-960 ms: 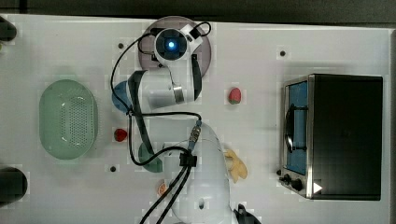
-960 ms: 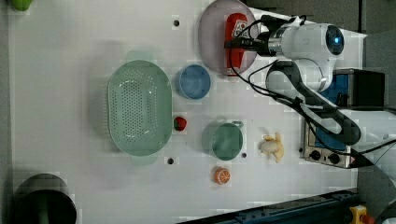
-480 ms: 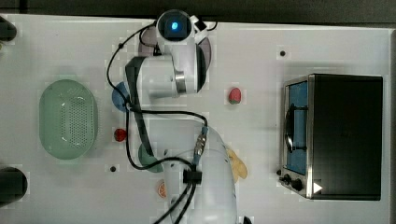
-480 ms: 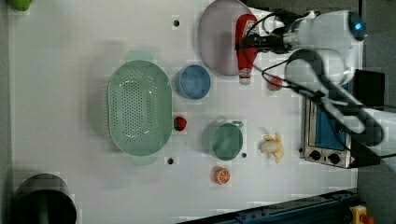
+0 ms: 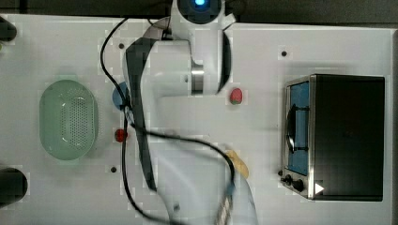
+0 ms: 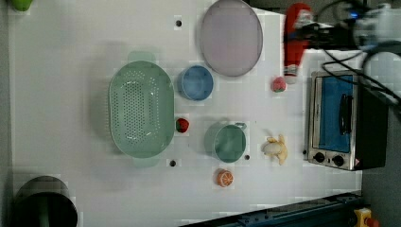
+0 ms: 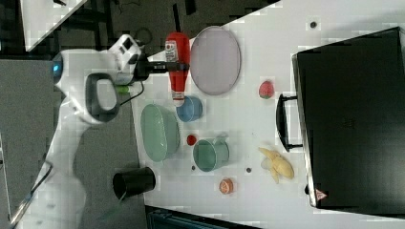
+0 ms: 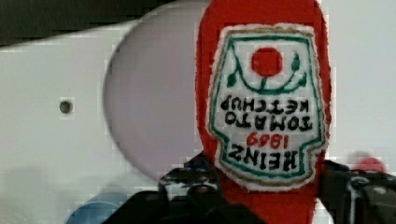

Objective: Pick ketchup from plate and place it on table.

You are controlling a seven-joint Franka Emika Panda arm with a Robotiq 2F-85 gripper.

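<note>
Sideways, ketchup [image 7: 177,67] (claw-held [image 7: 177,67]) caps toward blue bowl [image 7: 189,109]

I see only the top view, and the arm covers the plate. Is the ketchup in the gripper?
Observer: Yes. In the right view the gripper is shut on the ketchup at mid-body.
Operator: Does anything lie on the plate?
Observer: No. In the left view the plate is bare, and the ketchup is past its rim, on the left view's right.
Operator: Which way does the cap point?
Observer: In the right view, toward the blue bowl.
</note>
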